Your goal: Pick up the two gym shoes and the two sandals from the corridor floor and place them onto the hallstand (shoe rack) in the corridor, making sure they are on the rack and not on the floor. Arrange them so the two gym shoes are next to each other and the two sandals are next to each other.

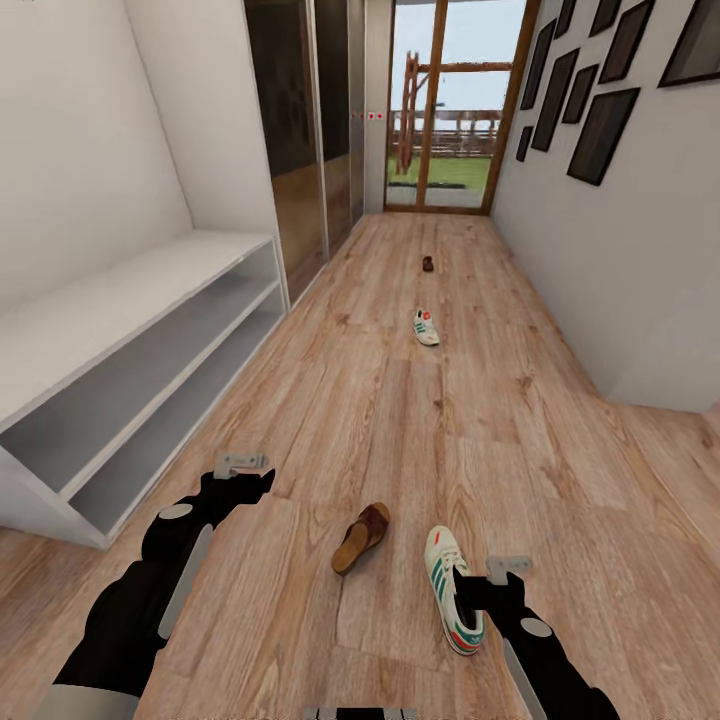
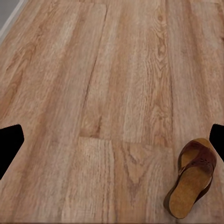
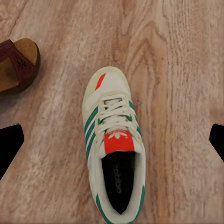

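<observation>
On the wood floor [image 1: 400,420], right gripper [image 1: 508,570] hangs wide open over the near sneaker [image 3: 114,149]; left gripper [image 1: 241,466] open too, brown sandal [image 2: 192,176] nearby.

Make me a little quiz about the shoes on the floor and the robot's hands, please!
1. True or false: the near gym shoe already sits on the hallstand.
2. Which shoe lies straight under the right gripper? A) the near sandal B) the near gym shoe C) the far gym shoe
3. How many shoes lie on the corridor floor?

Key: 1. False, it lies on the floor. 2. B; the fingers are spread wide above it. 3. Four, counting the far sandal.
</observation>
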### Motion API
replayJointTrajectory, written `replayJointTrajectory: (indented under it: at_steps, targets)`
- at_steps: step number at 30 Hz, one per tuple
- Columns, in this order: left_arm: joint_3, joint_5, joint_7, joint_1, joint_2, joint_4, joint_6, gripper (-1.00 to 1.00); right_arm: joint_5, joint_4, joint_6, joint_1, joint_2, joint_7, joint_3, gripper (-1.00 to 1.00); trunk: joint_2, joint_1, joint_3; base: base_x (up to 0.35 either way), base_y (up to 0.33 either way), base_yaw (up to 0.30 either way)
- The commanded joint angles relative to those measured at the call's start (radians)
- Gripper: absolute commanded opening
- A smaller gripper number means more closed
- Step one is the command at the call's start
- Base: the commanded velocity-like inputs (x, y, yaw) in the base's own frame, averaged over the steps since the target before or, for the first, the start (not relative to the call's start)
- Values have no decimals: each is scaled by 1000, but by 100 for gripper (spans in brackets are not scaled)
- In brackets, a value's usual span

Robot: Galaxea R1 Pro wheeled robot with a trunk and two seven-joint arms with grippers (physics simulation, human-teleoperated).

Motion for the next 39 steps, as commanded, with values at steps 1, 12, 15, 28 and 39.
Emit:
replayJointTrajectory:
  at_steps: [1, 12, 15, 28, 39]
  targets:
    - [-1, 9, 3, -1, 1, -1, 5, 100, 0, -2, 6, 0, 0, -1, 0, 100, -8, 4, -6, 0, 0, 0]
    - [-1, 10, 3, -1, 1, -1, 4, 100, -1, -2, 6, 0, 0, -1, 0, 100, -71, 39, -60, 0, 0, 0]
    - [-1, 10, 3, 0, 1, -1, 3, 100, -1, -2, 6, 0, 0, -1, 0, 100, -72, 40, -76, 0, 0, 0]
    - [-1, 10, 1, 0, 1, -1, 2, 100, -1, -2, 6, 0, -1, 0, -1, 100, -75, 46, -148, 0, 0, 0]
    - [-1, 10, 1, 0, 1, 0, 2, 100, -1, -2, 6, 0, -1, 0, -2, 100, -77, 51, -208, 0, 0, 0]
